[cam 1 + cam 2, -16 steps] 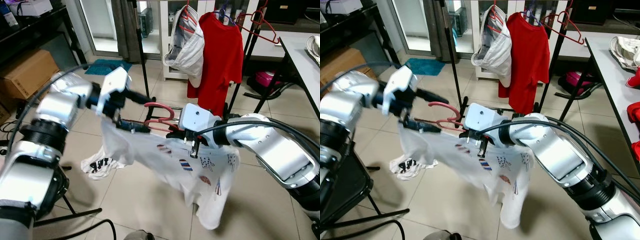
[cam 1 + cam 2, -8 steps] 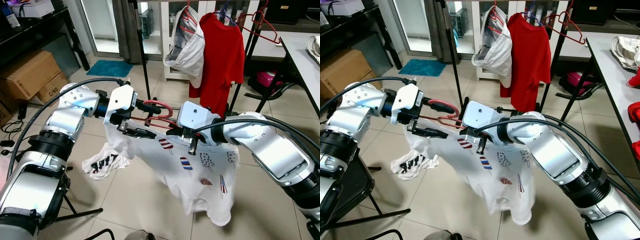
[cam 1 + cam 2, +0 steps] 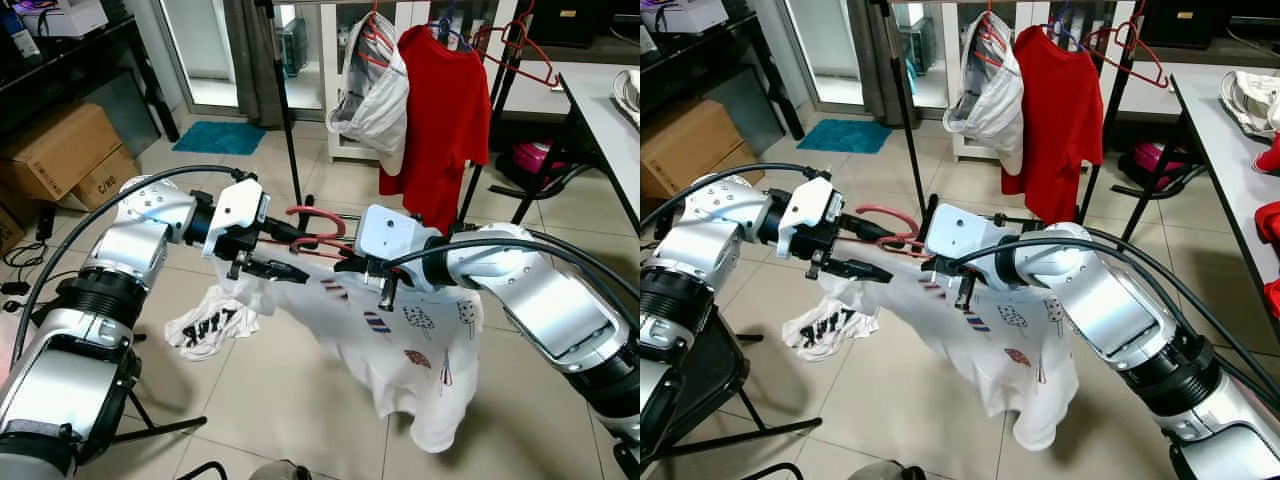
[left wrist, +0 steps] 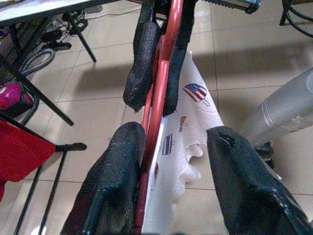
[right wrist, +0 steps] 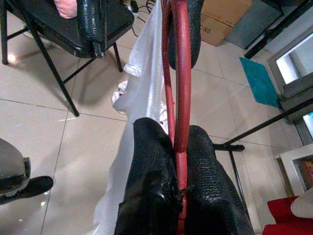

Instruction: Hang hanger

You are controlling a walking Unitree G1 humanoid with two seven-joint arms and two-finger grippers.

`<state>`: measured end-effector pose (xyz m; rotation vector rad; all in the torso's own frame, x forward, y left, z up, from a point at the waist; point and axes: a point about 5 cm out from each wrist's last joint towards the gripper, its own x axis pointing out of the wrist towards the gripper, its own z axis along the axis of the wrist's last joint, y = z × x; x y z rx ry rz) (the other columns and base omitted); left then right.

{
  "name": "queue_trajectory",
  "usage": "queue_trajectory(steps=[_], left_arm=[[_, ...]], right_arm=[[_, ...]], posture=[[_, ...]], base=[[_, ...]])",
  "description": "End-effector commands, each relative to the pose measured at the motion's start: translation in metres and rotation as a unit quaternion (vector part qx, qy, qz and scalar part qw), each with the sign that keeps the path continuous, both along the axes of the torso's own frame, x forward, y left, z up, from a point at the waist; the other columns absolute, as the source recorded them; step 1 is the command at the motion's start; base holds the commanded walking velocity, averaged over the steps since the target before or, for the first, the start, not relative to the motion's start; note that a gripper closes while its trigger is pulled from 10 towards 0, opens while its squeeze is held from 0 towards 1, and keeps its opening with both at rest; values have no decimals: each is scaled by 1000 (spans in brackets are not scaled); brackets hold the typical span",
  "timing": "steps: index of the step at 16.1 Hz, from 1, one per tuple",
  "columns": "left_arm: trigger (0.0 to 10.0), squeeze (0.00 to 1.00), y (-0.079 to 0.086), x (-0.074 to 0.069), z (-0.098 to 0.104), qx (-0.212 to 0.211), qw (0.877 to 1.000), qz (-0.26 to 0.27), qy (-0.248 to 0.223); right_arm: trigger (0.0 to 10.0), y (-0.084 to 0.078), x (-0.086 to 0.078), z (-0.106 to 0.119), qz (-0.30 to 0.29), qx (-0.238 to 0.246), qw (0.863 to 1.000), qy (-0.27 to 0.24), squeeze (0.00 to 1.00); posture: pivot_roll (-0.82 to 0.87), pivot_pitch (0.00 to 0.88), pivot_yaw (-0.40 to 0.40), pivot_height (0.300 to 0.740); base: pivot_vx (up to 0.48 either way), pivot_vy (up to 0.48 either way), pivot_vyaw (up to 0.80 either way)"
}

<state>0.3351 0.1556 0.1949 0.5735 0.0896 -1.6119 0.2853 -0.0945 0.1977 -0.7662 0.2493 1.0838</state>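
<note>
Hanger point(image 3: 318, 222), one, with one white shirt point(image 3: 400, 340), clamped by right pincer point(image 5: 177, 161).

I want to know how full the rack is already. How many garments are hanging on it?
2: a white garment on the rack's left side and a red T-shirt beside it. An empty red hanger hangs further right. More may be hidden behind them.

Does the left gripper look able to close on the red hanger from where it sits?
Probably yes: the left gripper is open with the red hanger running between its fingers, nothing blocking.
</note>
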Motion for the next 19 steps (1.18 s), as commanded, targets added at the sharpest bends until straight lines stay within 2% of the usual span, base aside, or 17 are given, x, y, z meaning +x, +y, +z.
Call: queue_trajectory(steps=[1,8,16,17,18,19], left_arm=[[0,0,2,1,2,-5,1000,3,2],[0,0,5,5,6,-17,999,27,-10],[0,0,9,2,7,-24,999,27,-8],[0,0,8,2,7,-25,999,28,-7],[0,0,9,3,7,-29,999,30,-6],[0,0,9,3,7,-30,999,30,-5]], right_arm=[[0,5,-3,10,20,4,1000,-22,0],[0,5,-3,9,23,-2,1000,-20,0],[0,5,-2,10,25,-6,999,-20,0],[549,5,-2,10,24,-6,999,-19,0],[1725,5,-2,10,24,-7,999,-19,0],[1725,5,-2,10,25,-7,999,-19,0]], posture=[[-77,0,152,740],[-73,0,145,740],[-70,0,146,740],[-70,0,146,740],[-70,0,147,740],[-70,0,147,740]], base=[[0,0,0],[0,0,0],[0,0,0],[0,0,0],[0,0,0],[0,0,0]])
